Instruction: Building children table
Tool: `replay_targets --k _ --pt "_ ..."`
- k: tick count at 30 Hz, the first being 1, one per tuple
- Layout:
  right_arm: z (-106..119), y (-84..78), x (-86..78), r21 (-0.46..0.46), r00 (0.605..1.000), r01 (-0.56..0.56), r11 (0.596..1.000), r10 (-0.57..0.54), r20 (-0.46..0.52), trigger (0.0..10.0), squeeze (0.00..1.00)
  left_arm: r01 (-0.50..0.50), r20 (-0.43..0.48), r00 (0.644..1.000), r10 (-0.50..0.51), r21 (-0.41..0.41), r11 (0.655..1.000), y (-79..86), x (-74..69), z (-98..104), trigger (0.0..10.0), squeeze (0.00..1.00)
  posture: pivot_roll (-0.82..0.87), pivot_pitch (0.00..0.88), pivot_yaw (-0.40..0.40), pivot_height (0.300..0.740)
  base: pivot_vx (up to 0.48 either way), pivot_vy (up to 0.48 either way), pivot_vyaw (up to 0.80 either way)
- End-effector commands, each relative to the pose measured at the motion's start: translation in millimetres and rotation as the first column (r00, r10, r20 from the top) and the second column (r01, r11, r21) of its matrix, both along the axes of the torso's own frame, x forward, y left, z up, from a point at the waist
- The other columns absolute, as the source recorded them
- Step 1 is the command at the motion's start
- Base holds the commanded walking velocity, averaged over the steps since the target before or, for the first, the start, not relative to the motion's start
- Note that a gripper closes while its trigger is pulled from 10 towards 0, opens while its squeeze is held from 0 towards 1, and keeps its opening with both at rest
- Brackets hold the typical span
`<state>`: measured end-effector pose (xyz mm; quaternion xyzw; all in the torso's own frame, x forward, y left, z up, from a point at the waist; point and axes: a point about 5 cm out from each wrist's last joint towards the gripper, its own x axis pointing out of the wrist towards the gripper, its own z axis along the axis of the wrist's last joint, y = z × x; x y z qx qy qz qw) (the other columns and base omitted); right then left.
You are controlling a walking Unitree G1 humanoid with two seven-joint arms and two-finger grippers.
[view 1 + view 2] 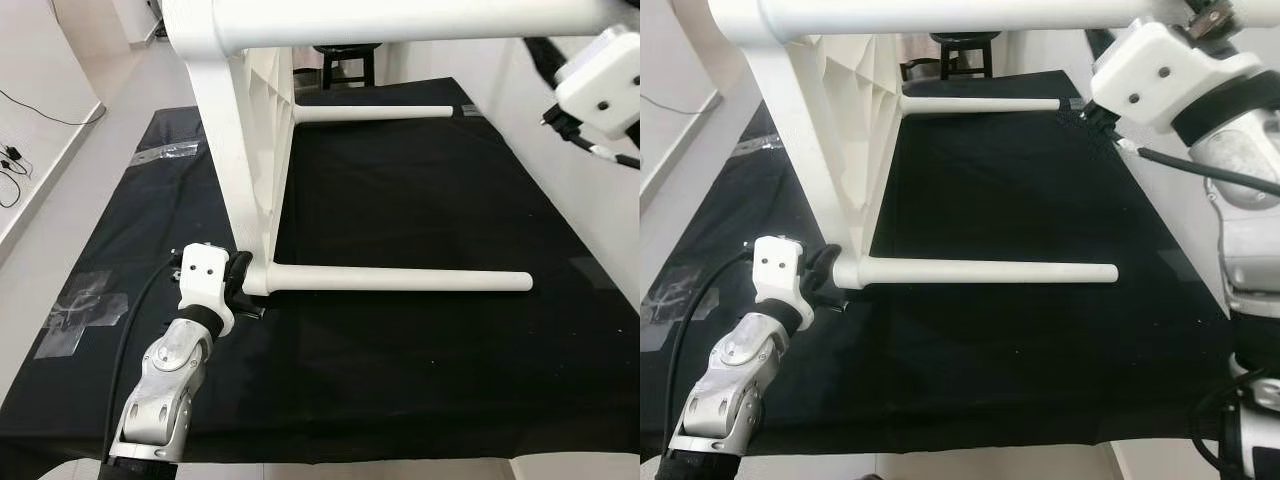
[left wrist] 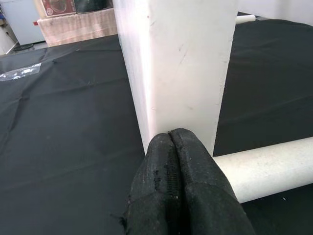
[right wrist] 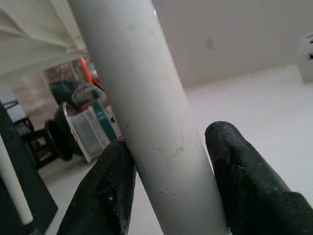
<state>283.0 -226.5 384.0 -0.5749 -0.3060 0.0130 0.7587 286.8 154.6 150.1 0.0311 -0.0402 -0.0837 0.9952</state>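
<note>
Right pincer (image 3: 168, 181) around table leg (image 3: 142, 112)

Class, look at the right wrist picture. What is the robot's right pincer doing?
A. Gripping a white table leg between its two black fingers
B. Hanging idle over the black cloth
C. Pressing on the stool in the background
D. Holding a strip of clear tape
A: in the right wrist view the right pincer has a black finger on each side of the upper white table leg, closed against it.
</note>
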Motion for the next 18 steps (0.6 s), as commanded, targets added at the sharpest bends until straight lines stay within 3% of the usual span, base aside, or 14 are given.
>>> replay_targets --k 1,15,18 --pt "-4.2 1.4 5.4 0.019 0.999 -0.017 1.0 0.018 -0.033 0.0 0.0 -0.004 -0.004 1.0 0.004 0.007 1.0 1.5 0.2 -1.7 10.0 0.0 -0.03 0.096 0.023 0.74 0.0 0.0 0.0" --pt "3.6 8.5 11.6 -0.002 0.998 -0.05 0.999 0.05 -0.024 0.0 0.0 0.02 0.017 1.0 -0.02 0.01 1.0 -5.6 19.3 7.9 10.0 0.0 -0.04 0.096 0.012 0.74 0.0 0.0 0.0" --pt "4.4 9.7 12.8 -0.002 0.998 -0.057 0.998 0.057 -0.024 0.0 0.0 0.091 0.004 0.996 -0.091 -0.022 0.996 -12.2 22.4 9.6 10.0 0.0 -0.04 0.096 0.012 0.74 0.0 0.0 0.0"
